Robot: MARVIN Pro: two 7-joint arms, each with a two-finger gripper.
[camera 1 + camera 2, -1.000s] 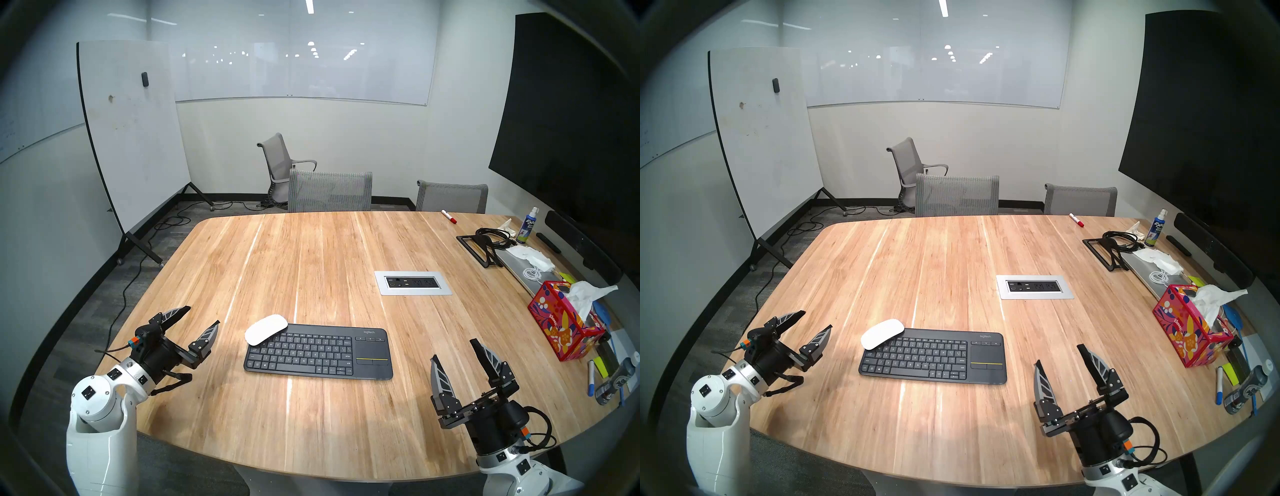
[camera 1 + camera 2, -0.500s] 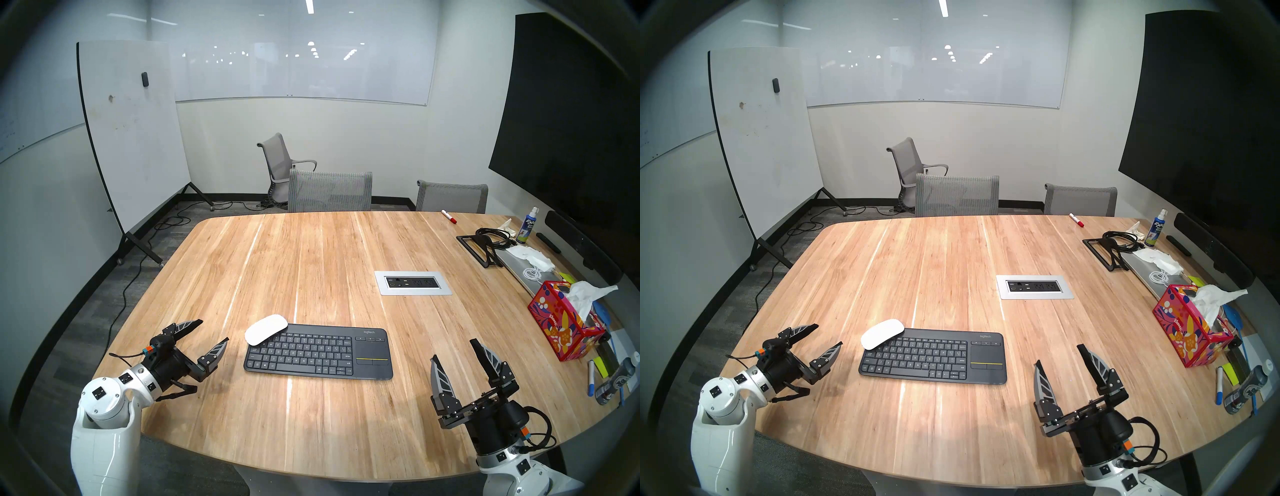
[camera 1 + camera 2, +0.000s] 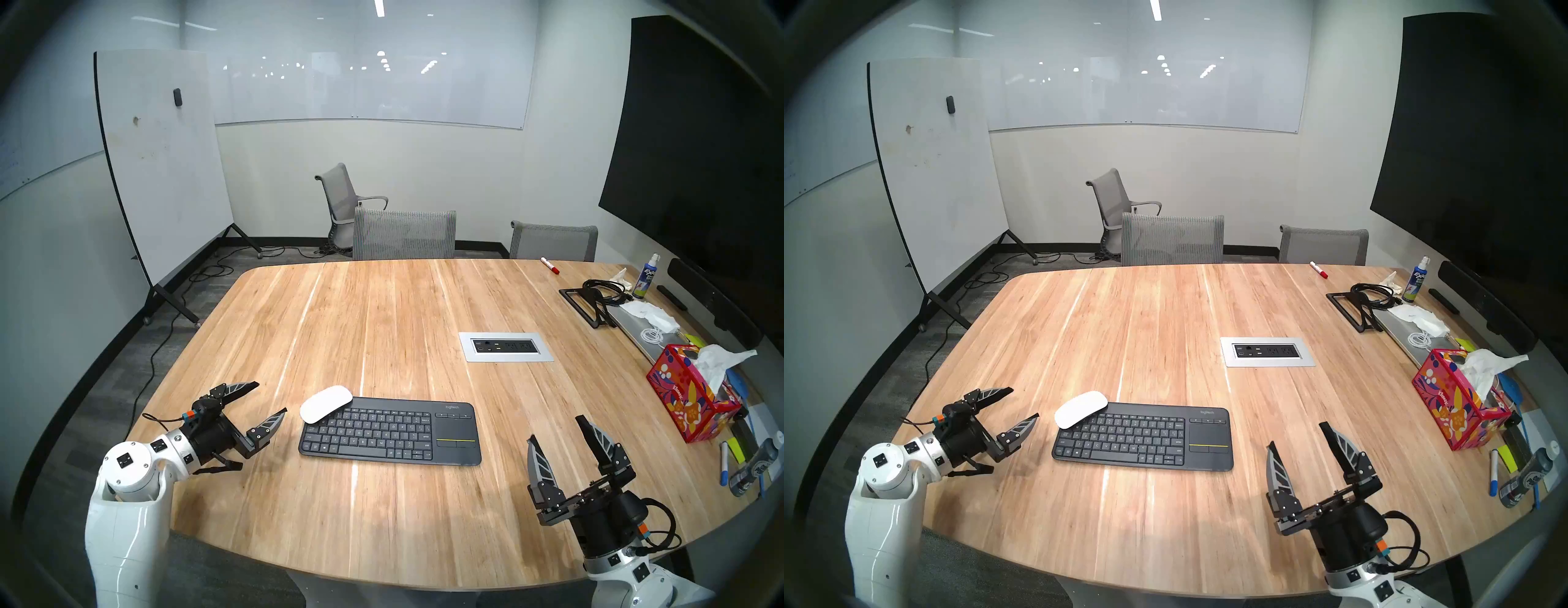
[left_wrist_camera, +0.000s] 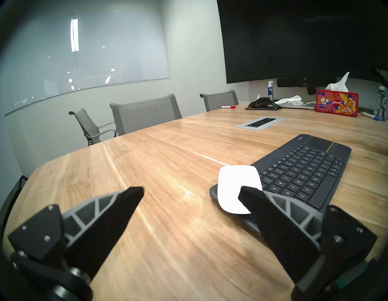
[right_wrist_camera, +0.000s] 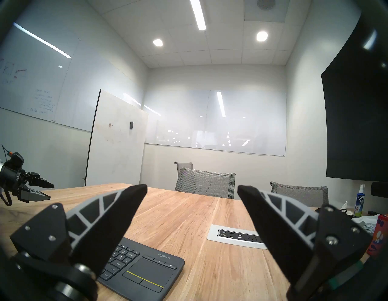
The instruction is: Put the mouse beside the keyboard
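Observation:
The glossy white mouse [image 3: 326, 403] [image 3: 1080, 409] [image 4: 238, 187] lies on the far left corner of the dark grey keyboard [image 3: 390, 431] [image 3: 1142, 437] [image 4: 302, 174] [image 5: 144, 271], partly overhanging the wooden table [image 3: 382, 331]. My left gripper [image 3: 271, 398] [image 3: 1025, 402] [image 4: 191, 192] hovers open and empty just left of the mouse, pointing toward it. To the right of the keyboard my right gripper [image 3: 555, 429] [image 3: 1297, 433] [image 5: 192, 190] stands open and empty, fingers pointing up and away.
A silver power outlet panel [image 3: 505, 347] is set into the table behind the keyboard. A red tissue box [image 3: 691, 401], markers, a spray bottle [image 3: 647, 277], cables and a laptop crowd the right edge. Grey chairs [image 3: 403, 233] stand at the far side.
My left gripper has moved right and slightly nearer the mouse, staying open. The right arm, mouse and keyboard have not moved.

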